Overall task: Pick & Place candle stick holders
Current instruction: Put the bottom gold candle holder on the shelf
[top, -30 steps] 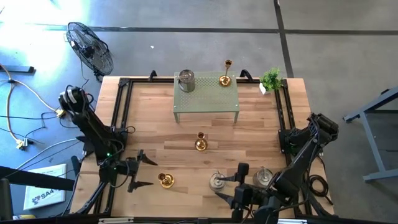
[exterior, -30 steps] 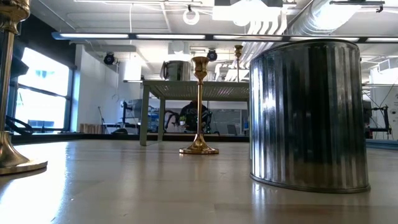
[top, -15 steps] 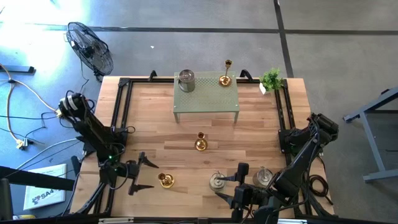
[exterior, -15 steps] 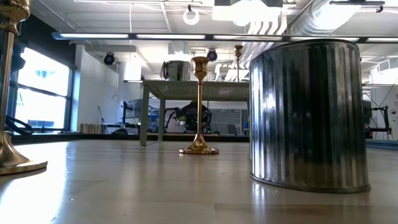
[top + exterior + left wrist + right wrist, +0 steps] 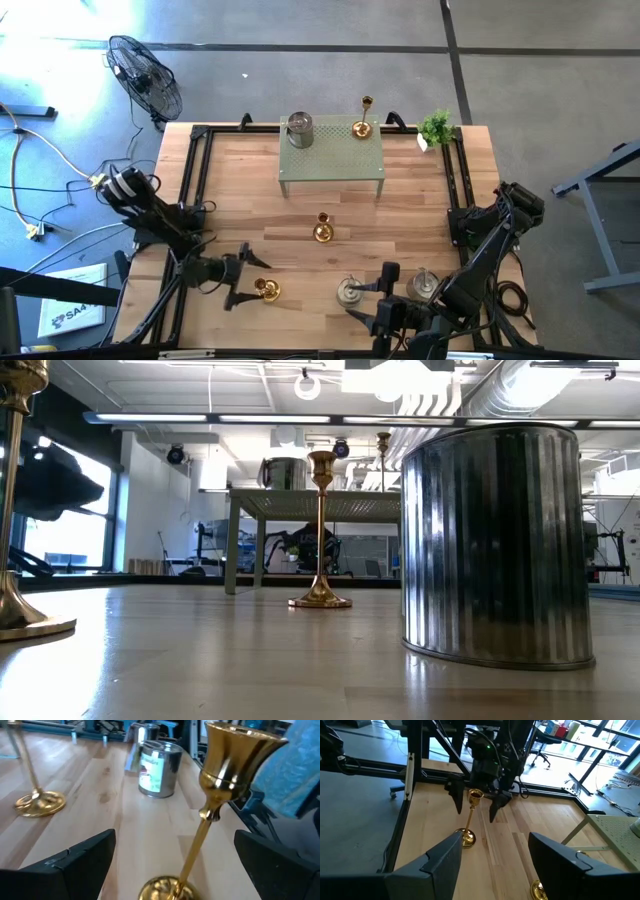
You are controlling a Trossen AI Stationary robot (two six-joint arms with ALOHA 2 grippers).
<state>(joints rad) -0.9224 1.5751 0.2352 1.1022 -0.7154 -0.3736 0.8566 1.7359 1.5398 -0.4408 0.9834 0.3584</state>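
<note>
A gold candle stick holder (image 5: 266,290) stands upright on its round base near the table's front left. My left gripper (image 5: 247,278) is open and level. Its fingers stand on either side of the holder's stem (image 5: 200,840), apart from it. The right wrist view shows the cup (image 5: 476,795) between those fingers. My right gripper (image 5: 492,855) hangs open above the front edge with nothing between its fingers. Another gold holder (image 5: 322,230) stands mid-table. Two silver cans (image 5: 348,291) (image 5: 422,284) stand at the front right.
A green perforated stand (image 5: 331,150) at the back carries a silver can (image 5: 299,129) and a gold holder (image 5: 362,125). A small plant (image 5: 436,127) sits at the back right. Black rails (image 5: 195,170) run along the table's sides. Bare wood lies between the stand and the front holders.
My left gripper has moved toward the table's right edge and slightly down, up to the front-left gold holder. Its fingers now flank the holder, and they have stayed open. The holder has not moved.
</note>
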